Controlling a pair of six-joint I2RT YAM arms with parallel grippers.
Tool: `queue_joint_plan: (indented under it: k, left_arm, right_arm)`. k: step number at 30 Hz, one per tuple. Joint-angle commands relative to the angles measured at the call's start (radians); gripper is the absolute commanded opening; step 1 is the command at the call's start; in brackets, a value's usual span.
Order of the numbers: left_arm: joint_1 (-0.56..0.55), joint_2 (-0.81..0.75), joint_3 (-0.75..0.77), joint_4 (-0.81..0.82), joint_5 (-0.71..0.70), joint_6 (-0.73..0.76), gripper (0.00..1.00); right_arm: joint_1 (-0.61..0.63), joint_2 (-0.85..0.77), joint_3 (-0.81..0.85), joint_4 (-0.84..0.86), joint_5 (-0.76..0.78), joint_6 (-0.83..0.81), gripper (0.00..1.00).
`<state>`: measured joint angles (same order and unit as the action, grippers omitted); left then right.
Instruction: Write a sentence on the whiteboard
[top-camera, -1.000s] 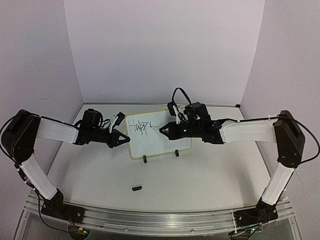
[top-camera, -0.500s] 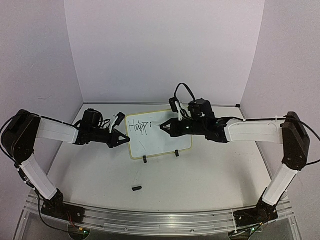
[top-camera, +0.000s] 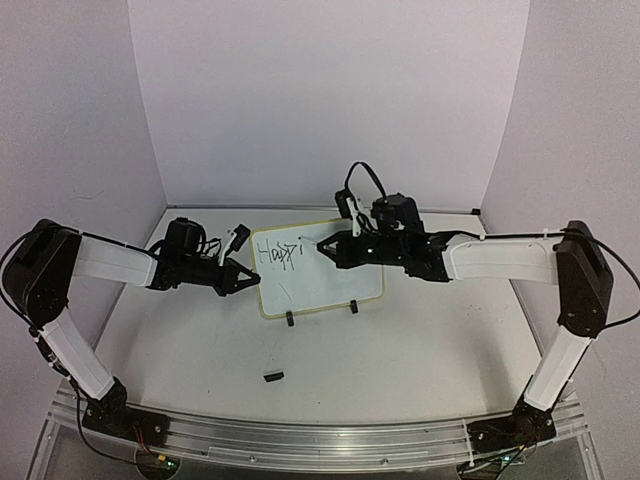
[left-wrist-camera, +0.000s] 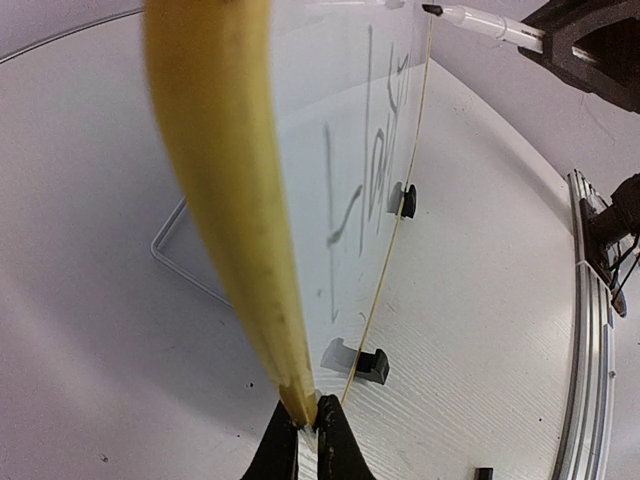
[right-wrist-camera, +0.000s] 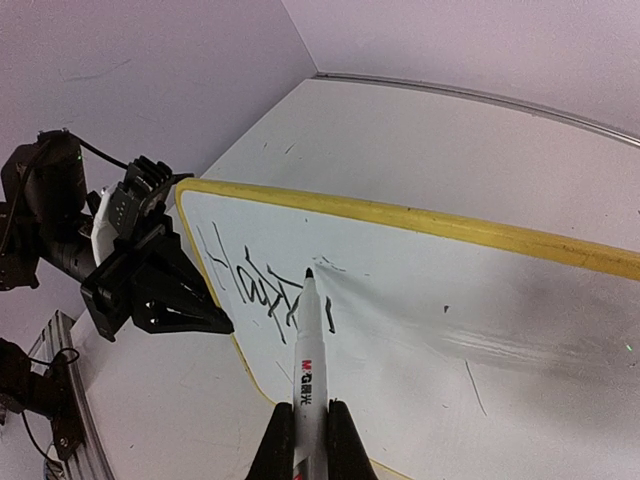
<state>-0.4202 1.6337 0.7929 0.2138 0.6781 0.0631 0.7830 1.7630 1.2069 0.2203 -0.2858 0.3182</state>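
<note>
The whiteboard (top-camera: 330, 275), white with a pale yellow rim, stands tilted on two black clip feet at the table's middle. Black marker letters reading "Happi" (top-camera: 277, 254) run along its upper left; they also show in the right wrist view (right-wrist-camera: 262, 292). My left gripper (top-camera: 247, 279) is shut on the board's left rim (left-wrist-camera: 232, 190). My right gripper (top-camera: 335, 250) is shut on a white marker (right-wrist-camera: 307, 370). The marker's black tip (right-wrist-camera: 308, 272) is just above the last stroke, at or very near the board face (right-wrist-camera: 480, 330).
A small black marker cap (top-camera: 272, 376) lies on the table in front of the board. A wire stand (left-wrist-camera: 175, 255) shows behind the board in the left wrist view. Purple walls close in the back and sides. A metal rail (top-camera: 300, 435) runs along the near edge.
The right gripper has moved the marker up and slightly left along the board, and one more short stroke follows "Happ". The left arm and the board have not moved.
</note>
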Motion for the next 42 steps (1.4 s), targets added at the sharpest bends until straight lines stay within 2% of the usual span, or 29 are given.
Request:
queue_joint_plan:
  k: [1,6,10,15,31,42]
  left_arm:
    - [0.0,0.005,0.032,-0.042,-0.104,0.039,0.0]
    - [0.0,0.003,0.032,-0.042,-0.107,0.041,0.0]
    - [0.0,0.005,0.032,-0.042,-0.107,0.041,0.0]
    - [0.0,0.005,0.031,-0.04,-0.107,0.041,0.0]
    - [0.0,0.003,0.035,-0.047,-0.109,0.04,0.0]
    - [-0.001,0.003,0.034,-0.042,-0.108,0.041,0.0]
  right_arm:
    - [-0.004,0.027,0.046,0.024,0.019,-0.014,0.0]
    - [-0.004,0.022,0.036,0.024,0.031,-0.011,0.0]
    - [-0.004,-0.03,-0.007,0.054,-0.01,-0.015,0.0]
    - [-0.004,-0.08,-0.062,0.057,0.014,-0.007,0.0]
    - [-0.004,0.005,-0.034,0.044,0.078,-0.009,0.0]
    - [-0.004,-0.014,-0.092,0.031,0.075,0.024,0.0]
